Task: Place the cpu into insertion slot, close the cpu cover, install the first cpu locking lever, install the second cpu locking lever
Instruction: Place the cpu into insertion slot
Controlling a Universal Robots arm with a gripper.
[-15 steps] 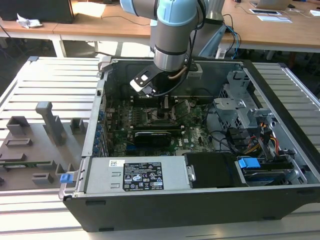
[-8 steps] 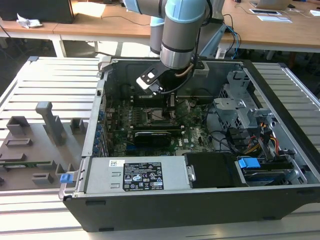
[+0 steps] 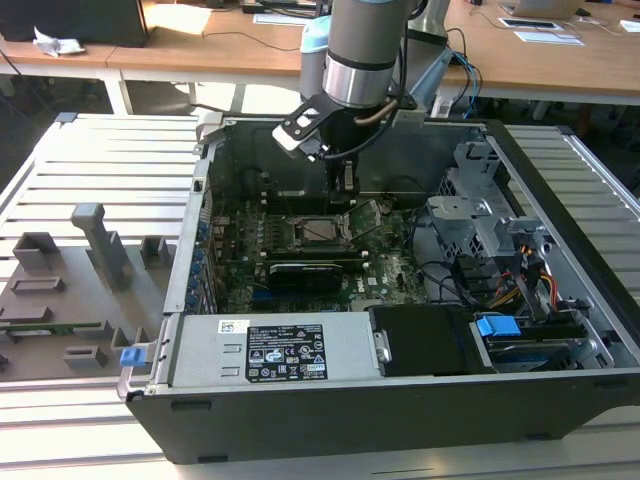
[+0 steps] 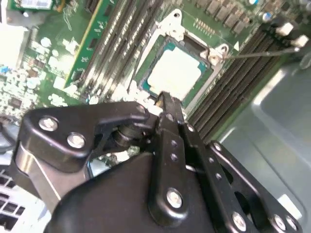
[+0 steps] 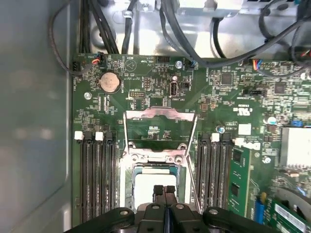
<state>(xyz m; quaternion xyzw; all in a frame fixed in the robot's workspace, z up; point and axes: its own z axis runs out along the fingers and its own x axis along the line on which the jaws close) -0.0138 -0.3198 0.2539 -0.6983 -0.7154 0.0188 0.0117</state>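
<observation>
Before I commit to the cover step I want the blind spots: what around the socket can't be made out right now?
- First wrist view: one edge of the cpu, hidden behind the gripper.
- Second wrist view: whether the gripper's tips touch the cpu; the picture is blurred there and they overlap it.
- Exterior view: whether the cpu sits flat in the insertion slot; too small to tell.

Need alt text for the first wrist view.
The closed pincer hangs over the cpu, which sits in the insertion slot of a green motherboard. The cpu cover is swung open beyond the slot; black memory slots flank it.
</observation>
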